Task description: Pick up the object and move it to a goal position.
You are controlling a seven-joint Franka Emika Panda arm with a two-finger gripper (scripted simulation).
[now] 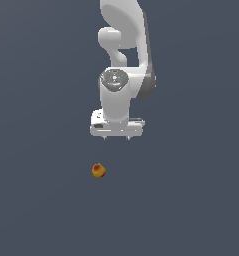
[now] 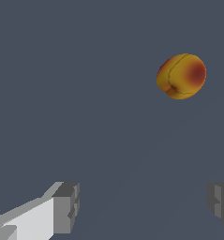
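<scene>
The object [image 1: 98, 170] is a small rounded orange-yellow lump with a dark red spot, lying on the flat dark grey surface. In the exterior view it sits below the white gripper [image 1: 116, 137] and a little toward that view's left, apart from it. The wrist view shows the object [image 2: 181, 76] well away from the two grey fingertips [image 2: 66, 208]. The gripper [image 2: 141, 206] is open, its fingers spread wide with nothing between them.
The white arm [image 1: 123, 60] reaches down from the top of the exterior view. A plain dark grey surface [image 1: 191, 200] lies all around the object.
</scene>
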